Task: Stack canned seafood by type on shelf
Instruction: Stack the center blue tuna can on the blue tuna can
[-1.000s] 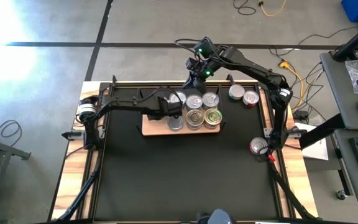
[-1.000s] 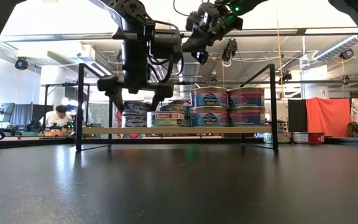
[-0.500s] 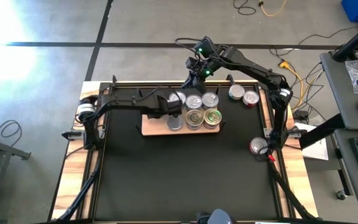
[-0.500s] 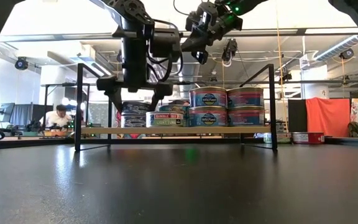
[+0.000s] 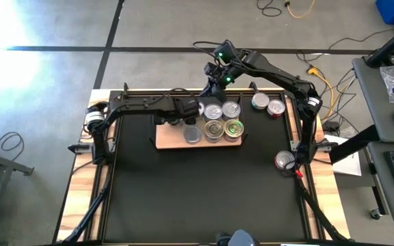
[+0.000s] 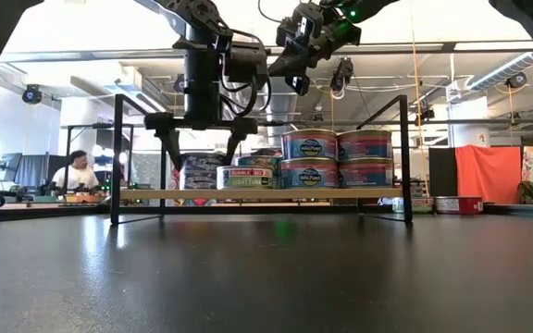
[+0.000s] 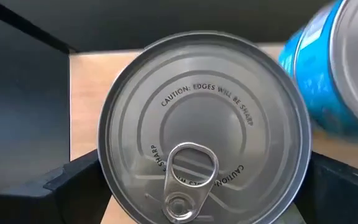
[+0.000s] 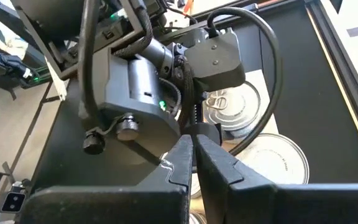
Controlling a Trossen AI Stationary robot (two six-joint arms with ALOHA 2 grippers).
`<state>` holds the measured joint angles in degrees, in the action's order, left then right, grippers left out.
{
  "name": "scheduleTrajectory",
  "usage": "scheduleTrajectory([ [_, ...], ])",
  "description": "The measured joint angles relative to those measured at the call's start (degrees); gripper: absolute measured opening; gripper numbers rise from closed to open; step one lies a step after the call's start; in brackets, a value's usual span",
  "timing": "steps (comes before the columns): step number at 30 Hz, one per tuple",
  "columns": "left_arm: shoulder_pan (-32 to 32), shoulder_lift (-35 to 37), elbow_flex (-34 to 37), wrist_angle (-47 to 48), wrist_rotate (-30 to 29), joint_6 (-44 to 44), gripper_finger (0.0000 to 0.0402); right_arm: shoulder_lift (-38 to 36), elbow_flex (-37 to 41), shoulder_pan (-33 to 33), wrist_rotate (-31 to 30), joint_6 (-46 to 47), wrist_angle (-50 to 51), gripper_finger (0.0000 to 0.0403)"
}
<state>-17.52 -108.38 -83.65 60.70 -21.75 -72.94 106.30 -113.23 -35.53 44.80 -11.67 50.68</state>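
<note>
Left gripper (image 6: 200, 139) is hovering released above a tin (image 7: 204, 127) at the shelf's (image 5: 166, 141) nine-o'clock end; right gripper (image 8: 194, 163) is waiting clenched, empty.

Strong glare washes the floor (image 5: 5, 41) at the high view's left; the blue can (image 7: 334, 74) in the left wrist view blurs.

Two dark, near-black arms of slim tube links with chunky joints. Left arm (image 5: 139, 108): silver-grey motor cap on its base at table's 9 o'clock edge; matte black angular fingers (image 7: 73, 180). Right arm (image 5: 279, 74): green indicator lights glowing at its wrist near 12 o'clock, black cable loops arching above it. Right gripper (image 8: 192, 155): black wedge-shaped fingers. Left wrist housing (image 8: 135, 93): grey cylindrical body, boxy black block, thick black cables, small green light.
</note>
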Motion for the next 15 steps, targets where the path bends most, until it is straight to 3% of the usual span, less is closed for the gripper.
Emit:
scheduleTrajectory([
  [9,-2.3,-0.3,0.2,1.6,7.8,3.6,0.0397,0.0,0.0,0.0,-2.7,0.0,0.0,0.0012],
  [15,-2.8,-0.2,0.2,2.3,9.9,4.0,0.0396,0.0,0.0,0.0,-2.9,-0.4,0.0,0.0012],
])
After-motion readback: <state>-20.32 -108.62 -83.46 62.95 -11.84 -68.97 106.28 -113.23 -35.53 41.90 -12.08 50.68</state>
